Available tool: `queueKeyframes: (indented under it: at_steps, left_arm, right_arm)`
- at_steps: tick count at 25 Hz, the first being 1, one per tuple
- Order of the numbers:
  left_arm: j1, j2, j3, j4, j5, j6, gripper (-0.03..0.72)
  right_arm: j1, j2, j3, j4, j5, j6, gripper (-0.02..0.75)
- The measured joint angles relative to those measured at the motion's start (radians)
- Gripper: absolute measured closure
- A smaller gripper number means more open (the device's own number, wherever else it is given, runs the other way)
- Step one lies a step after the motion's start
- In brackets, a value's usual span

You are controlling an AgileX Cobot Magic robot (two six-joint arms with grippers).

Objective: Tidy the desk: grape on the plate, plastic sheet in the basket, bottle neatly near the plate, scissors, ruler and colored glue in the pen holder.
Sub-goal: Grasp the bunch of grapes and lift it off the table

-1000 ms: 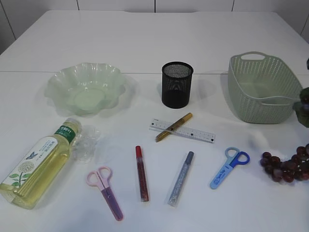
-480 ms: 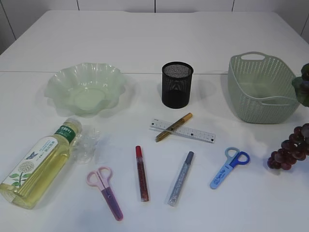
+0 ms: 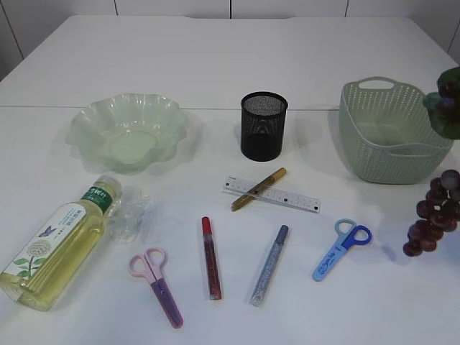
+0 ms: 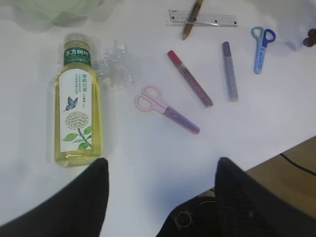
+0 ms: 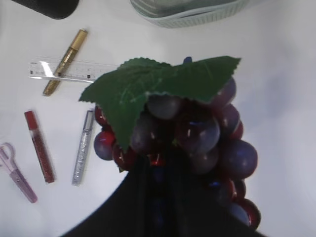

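The grape (image 3: 433,213) bunch hangs clear of the worktop (image 3: 215,65) at the right edge of the exterior view, in front of the basket (image 3: 388,129) and well apart from the plate (image 3: 128,131) on the far left. In the right wrist view the bunch covers the middle of the frame, its leaf (image 5: 158,84) uppermost, directly against the right fingers (image 5: 163,197); these appear clamped on the grape, though the contact point itself is hidden.

Handling judgement: the bunch looks light and articulated, so the berries likely swing during transfer. Hold at the stem end near the leaf, not on the glossy berries, which may slip.

The left fingers (image 4: 98,187) stand wide apart and hold nothing, hovering above the bottle (image 4: 79,116), which lies on its side.

The worktop is white, smooth and level. Between grape and plate lie the blue scissors (image 3: 341,248), ruler (image 3: 287,195), glue sticks (image 3: 269,264) and pen holder (image 3: 264,126); a raised carry path appears advisable.
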Motion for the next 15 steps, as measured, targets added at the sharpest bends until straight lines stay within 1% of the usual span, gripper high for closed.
queueKeyframes:
  at_steps: [8,12,15]
  left_arm:
    - [0.000,0.081,0.000,-0.062,-0.018,0.098,0.194]
    - [0.000,0.131,0.000,-0.148,-0.025,0.166,0.193]
    - [0.000,0.175,0.000,-0.229,-0.034,0.260,0.193]
  right_arm:
    - [0.000,-0.005,-0.108,0.091,0.000,-0.018,0.660]
    - [0.000,-0.005,-0.120,0.152,0.002,-0.037,0.660]
    - [0.005,-0.008,-0.120,0.194,0.002,-0.050,0.660]
